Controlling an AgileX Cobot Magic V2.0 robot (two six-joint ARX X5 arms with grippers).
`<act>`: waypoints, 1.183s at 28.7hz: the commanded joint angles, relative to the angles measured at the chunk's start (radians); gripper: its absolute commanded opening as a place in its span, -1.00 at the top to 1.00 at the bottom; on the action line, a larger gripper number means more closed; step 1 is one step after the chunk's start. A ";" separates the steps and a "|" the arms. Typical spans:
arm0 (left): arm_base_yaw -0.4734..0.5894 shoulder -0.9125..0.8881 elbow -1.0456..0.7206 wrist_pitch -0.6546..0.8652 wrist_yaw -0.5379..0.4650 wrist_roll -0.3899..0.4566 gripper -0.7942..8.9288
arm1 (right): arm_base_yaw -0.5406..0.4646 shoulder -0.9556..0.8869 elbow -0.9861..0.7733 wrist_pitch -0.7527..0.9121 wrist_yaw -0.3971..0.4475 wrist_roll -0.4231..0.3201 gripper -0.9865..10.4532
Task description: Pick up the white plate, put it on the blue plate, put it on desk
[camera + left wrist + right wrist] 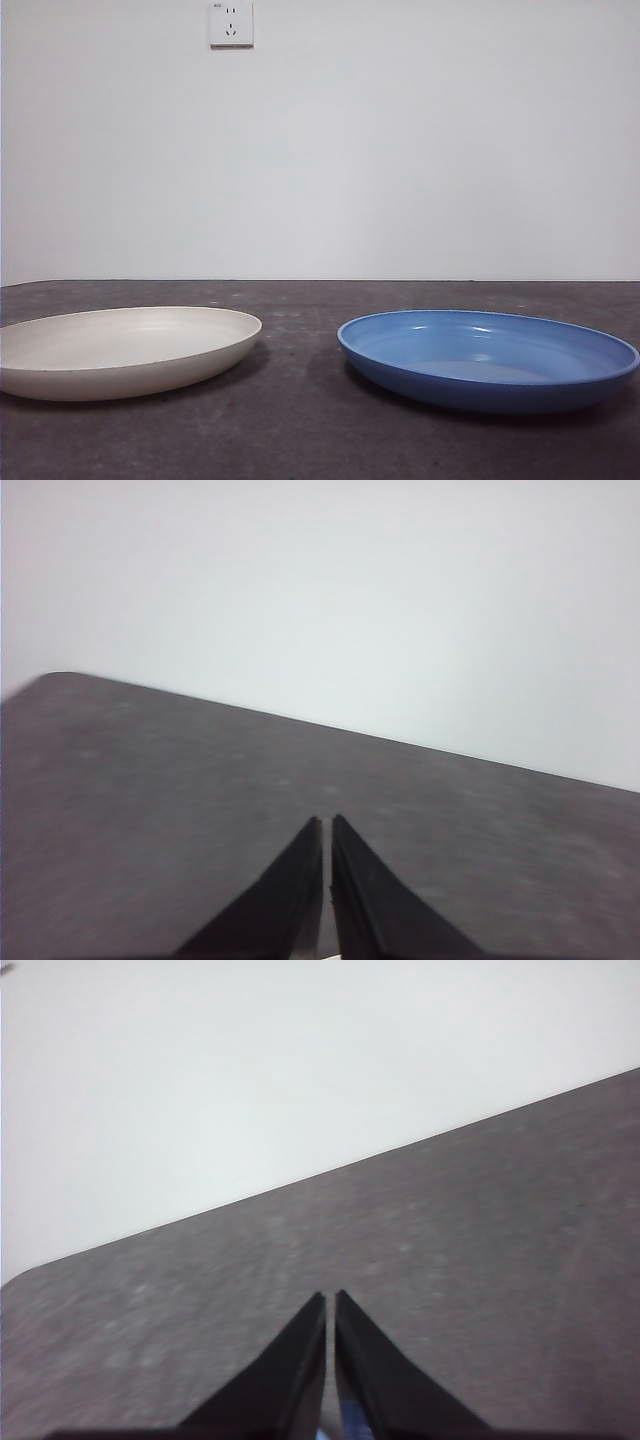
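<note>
On the worktop (300,440), the white plate (120,350) sits at nine o'clock of the blue plate (488,358), apart; both pincers, left pincer (327,825) and right pincer (330,1300), are pressed together, only a bit of a plate in each of their views.

right gripper (330,1305) | jaws closed, empty | over desk (480,1250) | wall (250,1080) beyond

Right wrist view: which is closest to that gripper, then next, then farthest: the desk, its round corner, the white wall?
1. The desk, right under the right gripper.
2. The round corner, at the desk's far edge.
3. The white wall, behind the desk.
</note>
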 commanded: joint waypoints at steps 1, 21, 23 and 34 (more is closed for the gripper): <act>-0.013 0.093 0.140 -0.051 0.057 0.000 0.80 | 0.001 0.074 0.108 -0.039 -0.062 0.008 0.81; -0.304 0.338 0.545 -0.404 0.296 0.070 0.80 | 0.292 0.417 0.542 -0.453 -0.327 -0.276 0.81; -0.321 0.336 0.545 -0.421 0.317 0.070 0.80 | 0.295 0.427 0.550 -0.502 -0.387 -0.283 0.81; -0.334 0.328 0.545 -0.510 0.328 0.081 0.56 | 0.294 0.429 0.550 -0.544 -0.384 -0.294 0.80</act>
